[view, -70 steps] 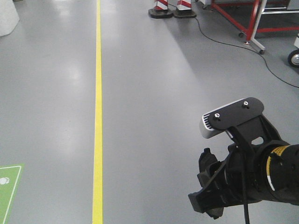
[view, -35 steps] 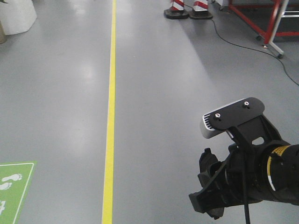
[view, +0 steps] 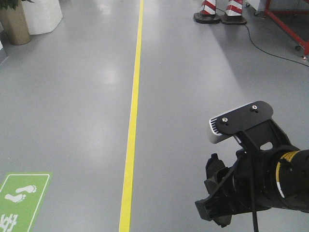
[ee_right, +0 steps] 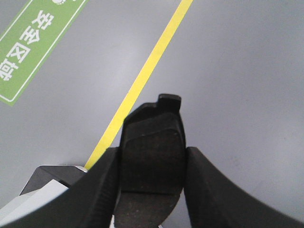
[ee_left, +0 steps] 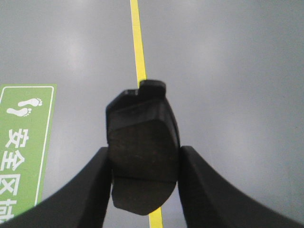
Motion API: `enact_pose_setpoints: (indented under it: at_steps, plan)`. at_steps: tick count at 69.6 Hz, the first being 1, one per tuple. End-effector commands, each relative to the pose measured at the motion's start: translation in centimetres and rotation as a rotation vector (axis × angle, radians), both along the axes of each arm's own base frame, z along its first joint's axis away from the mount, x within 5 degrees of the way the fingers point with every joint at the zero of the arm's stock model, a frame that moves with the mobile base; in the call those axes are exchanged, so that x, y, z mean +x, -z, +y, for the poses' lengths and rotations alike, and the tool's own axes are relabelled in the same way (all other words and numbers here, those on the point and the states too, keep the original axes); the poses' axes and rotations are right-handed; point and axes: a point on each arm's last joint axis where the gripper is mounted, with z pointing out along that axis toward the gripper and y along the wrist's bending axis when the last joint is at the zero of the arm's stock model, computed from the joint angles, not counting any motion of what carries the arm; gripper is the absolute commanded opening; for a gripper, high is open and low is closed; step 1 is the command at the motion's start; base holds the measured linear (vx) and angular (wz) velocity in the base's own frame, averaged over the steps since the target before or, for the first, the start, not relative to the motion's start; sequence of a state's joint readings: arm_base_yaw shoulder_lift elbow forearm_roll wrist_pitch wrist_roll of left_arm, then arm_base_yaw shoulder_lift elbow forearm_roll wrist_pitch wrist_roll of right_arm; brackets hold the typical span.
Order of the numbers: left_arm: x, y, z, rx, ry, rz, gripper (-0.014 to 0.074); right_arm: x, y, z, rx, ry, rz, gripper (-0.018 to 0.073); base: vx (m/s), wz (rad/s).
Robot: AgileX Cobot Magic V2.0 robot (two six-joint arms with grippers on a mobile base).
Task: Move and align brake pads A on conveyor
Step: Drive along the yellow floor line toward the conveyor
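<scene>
Two brake pads show. One brake pad (ee_left: 142, 152) is a flat, dark-grey, slightly curved piece with a rough textured face, a groove across it and a small tab at its far end; it is clamped between the fingers of the left gripper (ee_left: 144, 190), above the floor. The other brake pad (ee_right: 153, 152) looks the same and sits pinched in the right gripper (ee_right: 152, 190). The conveyor is out of view.
</scene>
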State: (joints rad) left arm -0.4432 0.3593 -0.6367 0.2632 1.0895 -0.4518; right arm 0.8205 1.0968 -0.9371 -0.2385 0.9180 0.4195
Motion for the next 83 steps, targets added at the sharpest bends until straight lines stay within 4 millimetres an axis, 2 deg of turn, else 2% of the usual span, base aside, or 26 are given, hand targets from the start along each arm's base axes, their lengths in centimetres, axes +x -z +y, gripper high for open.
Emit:
enact_pose_setpoints:
  at_steps: [1, 42, 83]
  plan:
    - [0.49, -1.30, -0.19, -0.014, 0.019, -0.095, -0.0006, 0.15, -1.61, -0.03, 0.055, -0.013, -0.086, -0.0011, 0.31, 0.11]
    - [0.49, -1.30, -0.19, -0.014, 0.019, -0.095, -0.0006, 0.15, -1.62, -0.03, 0.056, -0.013, -0.087, -0.0011, 0.42, 0.06]
    - [0.49, -1.30, -0.19, -0.014, 0.019, -0.095, -0.0006, 0.13, -1.58, -0.07, 0.051, -0.012, -0.083, -0.0011, 0.56, 0.03]
